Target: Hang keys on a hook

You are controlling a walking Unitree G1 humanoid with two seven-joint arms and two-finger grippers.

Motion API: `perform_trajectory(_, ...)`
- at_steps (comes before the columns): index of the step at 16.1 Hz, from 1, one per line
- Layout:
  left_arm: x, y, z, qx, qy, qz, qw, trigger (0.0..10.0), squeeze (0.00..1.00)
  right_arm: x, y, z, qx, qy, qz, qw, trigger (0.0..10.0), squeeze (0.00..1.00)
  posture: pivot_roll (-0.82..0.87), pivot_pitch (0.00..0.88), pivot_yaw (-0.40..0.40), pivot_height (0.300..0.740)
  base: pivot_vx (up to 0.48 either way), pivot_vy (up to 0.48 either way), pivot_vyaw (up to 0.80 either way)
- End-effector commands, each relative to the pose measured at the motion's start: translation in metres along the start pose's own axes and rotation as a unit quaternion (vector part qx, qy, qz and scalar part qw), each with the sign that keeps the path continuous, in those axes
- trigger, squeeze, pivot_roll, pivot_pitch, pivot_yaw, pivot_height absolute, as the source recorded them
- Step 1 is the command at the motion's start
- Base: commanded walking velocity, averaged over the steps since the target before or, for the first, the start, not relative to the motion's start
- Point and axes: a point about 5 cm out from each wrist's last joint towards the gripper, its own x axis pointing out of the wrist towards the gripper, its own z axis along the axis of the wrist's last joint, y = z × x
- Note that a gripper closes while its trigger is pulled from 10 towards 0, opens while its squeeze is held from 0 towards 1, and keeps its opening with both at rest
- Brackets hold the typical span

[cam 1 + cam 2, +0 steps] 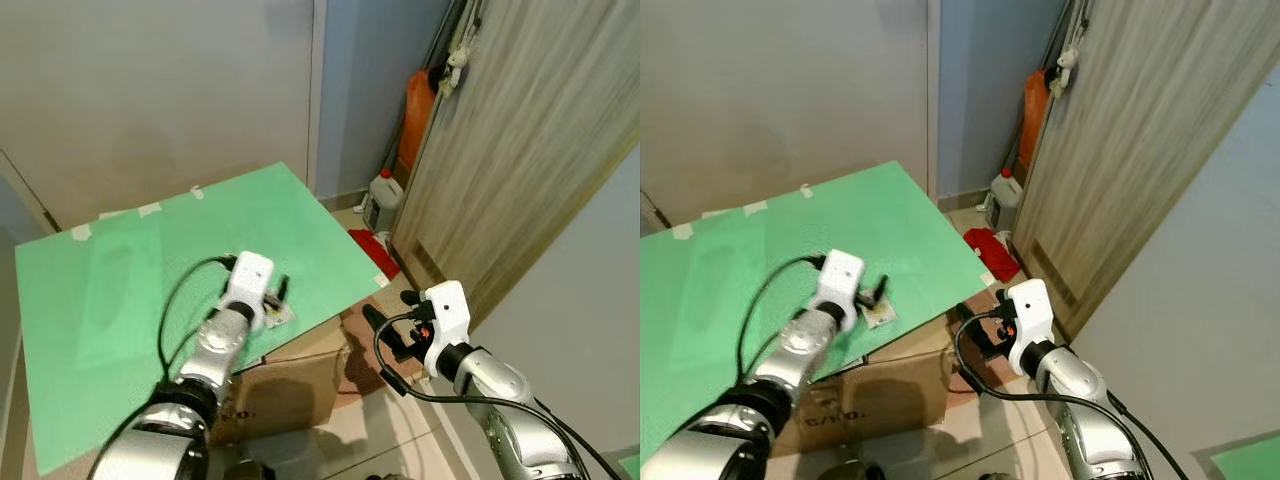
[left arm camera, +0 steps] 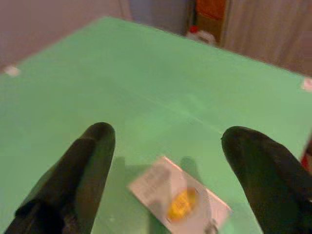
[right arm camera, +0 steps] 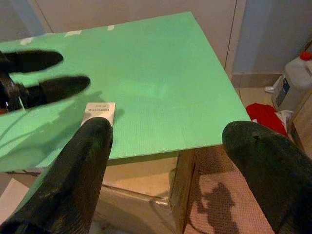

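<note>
One green board [image 1: 150, 270] on one cardboard box [image 1: 290, 385], bearing one white tag [image 2: 178, 195] and five tape strips. Two grippers: left gripper [image 2: 170, 165], right gripper [image 3: 165, 165]. One white jug [image 1: 383, 197], one red cloth [image 1: 375, 248], one orange item [image 1: 415, 115].

Right pincer [image 3: 165, 146] spread wide, green board [image 3: 161, 83], white tag [image 3: 99, 113] (near left pincer [image 3: 41, 73])

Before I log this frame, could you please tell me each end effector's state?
Left end effector: open, holding nothing, over the key tag.
Right end effector: open, holding nothing.
</note>
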Motion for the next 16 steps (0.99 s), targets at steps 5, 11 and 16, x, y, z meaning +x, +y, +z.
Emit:
perform_trajectory(5,-0.002,-0.006,-0.014,-0.005,0.037,0.0,0.999,10.0,0.0,-0.016,-0.004,-0.003,-0.013,0.014,-0.001,1.0,10.0,0.0,-0.06,0.061,-0.04,0.74,0.0,0.0,0.0)
perform_trajectory(11,-0.005,-0.008,-0.02,-0.011,0.047,0.005,0.999,10.0,0.0,-0.045,-0.001,0.001,-0.017,0.028,0.002,0.999,10.0,0.0,-0.13,0.157,-0.073,0.74,0.0,0.0,0.0)
perform_trajectory(16,-0.003,-0.014,-0.019,-0.03,0.049,0.005,0.998,10.0,0.0,-0.066,-0.007,0.004,-0.027,0.053,0.0,0.998,10.0,0.0,-0.17,0.199,-0.101,0.74,0.0,0.0,0.0)
